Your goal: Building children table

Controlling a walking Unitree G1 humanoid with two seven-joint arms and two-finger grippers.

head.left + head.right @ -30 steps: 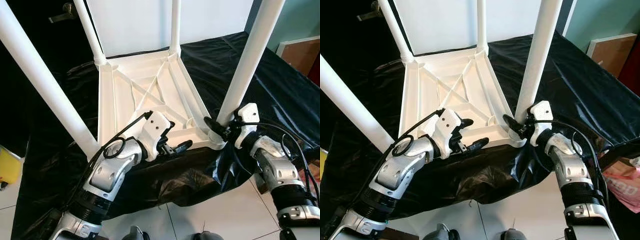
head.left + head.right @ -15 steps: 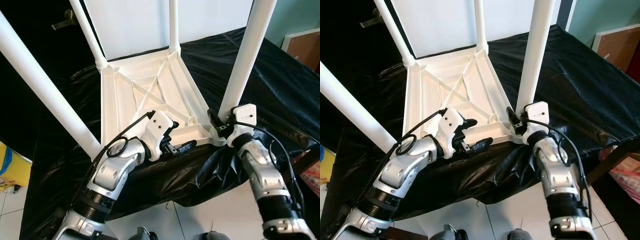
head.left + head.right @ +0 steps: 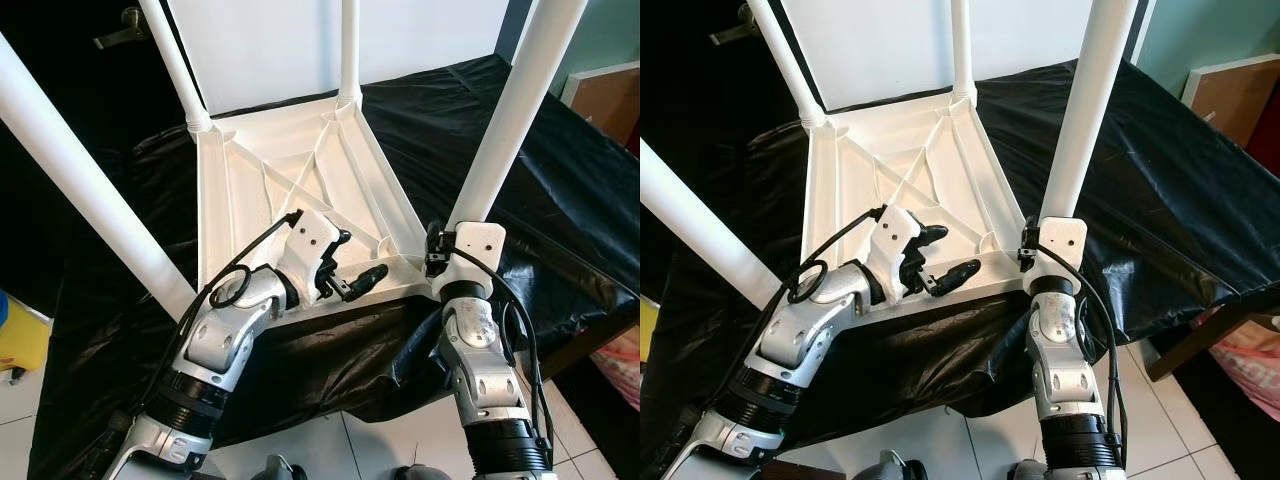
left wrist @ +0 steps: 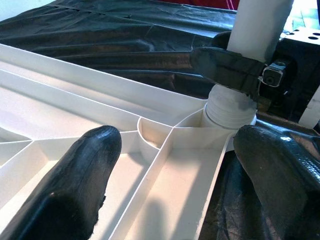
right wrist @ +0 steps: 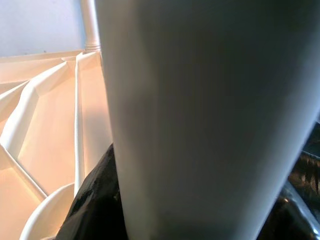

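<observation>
A crinkled, glossy black plastic sheet drapes the worktop, and an upturned white plastic children's table lies on it, its ribbed underside facing up. Four smooth round legs rise from its corners. At five o'clock of the tabletop, the right end effector pinches the base of the near right leg. At six o'clock, the left end effector hangs spread over the near rim. A yellow object sits at nine o'clock on the tiled floor.

White children's table with white legs; glossy black sheet; black gripper fingers; silver arms.
</observation>
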